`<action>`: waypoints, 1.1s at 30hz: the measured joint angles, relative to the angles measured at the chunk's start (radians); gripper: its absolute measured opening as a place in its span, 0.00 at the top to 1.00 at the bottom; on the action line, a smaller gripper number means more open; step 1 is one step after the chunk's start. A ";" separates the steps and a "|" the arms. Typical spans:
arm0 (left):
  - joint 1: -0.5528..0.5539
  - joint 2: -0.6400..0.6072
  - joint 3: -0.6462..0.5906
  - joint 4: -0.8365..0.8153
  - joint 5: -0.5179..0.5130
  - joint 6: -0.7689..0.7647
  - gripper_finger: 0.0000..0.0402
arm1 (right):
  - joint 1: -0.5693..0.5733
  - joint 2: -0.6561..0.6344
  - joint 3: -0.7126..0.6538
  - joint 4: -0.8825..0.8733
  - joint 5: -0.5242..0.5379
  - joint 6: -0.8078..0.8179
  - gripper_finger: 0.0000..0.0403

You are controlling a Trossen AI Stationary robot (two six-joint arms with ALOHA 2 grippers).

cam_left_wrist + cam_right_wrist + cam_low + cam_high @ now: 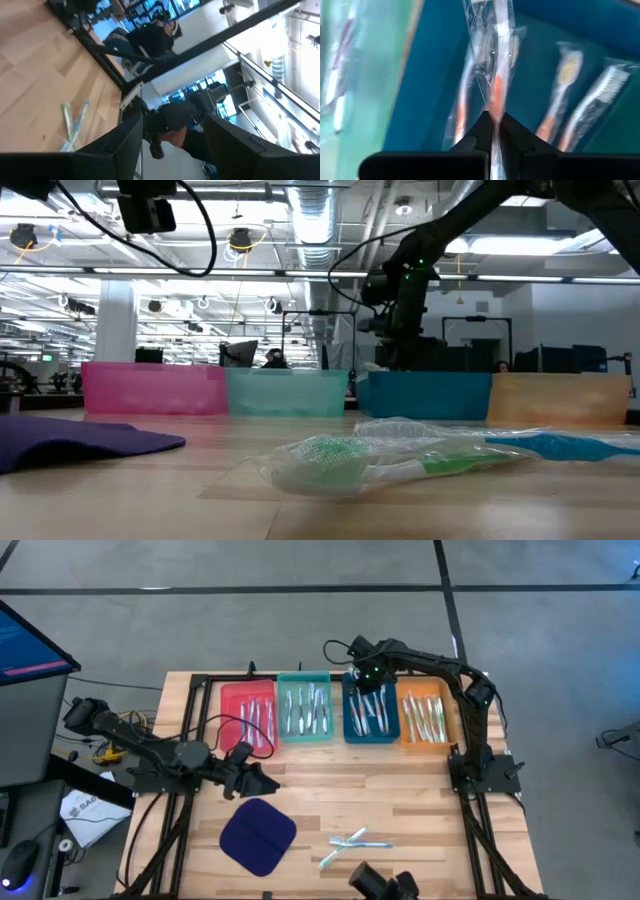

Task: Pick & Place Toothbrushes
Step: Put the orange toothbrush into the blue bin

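Observation:
My right gripper (368,682) points down over the blue tray (350,720), shut on a clear-wrapped toothbrush with an orange handle (496,75). Several wrapped toothbrushes lie in the red (232,700), teal (285,690), blue and orange (448,705) trays at the table's far side. A few more toothbrushes (355,843) lie on the wood near the front edge and show close up in the low view (400,455). My left gripper (268,780) hovers level over the table's left-middle, open (172,145), with nothing between its fingers. My right gripper pinches the wrapped toothbrush's orange handle (496,107) between its two fingertips. The fingers come from above, pointing down, and the toothbrush lies across them, roughly level over the blue tray (440,90). Whether it touches the tray cannot be told.
A dark blue rounded pad (258,836) lies near the front left, below my left gripper. Bare wood lies between the trays and the loose toothbrushes. A camera mount (385,883) sits at the front edge. A monitor (25,650) stands off the table's left.

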 joint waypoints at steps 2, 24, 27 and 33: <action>0.005 0.000 0.000 0.000 0.013 0.000 0.49 | -0.003 0.003 0.000 -0.003 0.002 -0.002 0.98; 0.108 0.000 0.000 0.000 0.086 0.004 0.49 | -0.020 -0.138 -0.327 0.267 0.005 0.131 0.98; 0.131 0.000 0.000 0.000 0.115 0.003 0.49 | -0.021 -0.137 -0.327 0.261 0.006 0.127 0.98; 0.139 0.000 0.000 0.000 0.131 0.002 0.49 | -0.022 -0.131 -0.327 0.256 0.007 0.118 0.98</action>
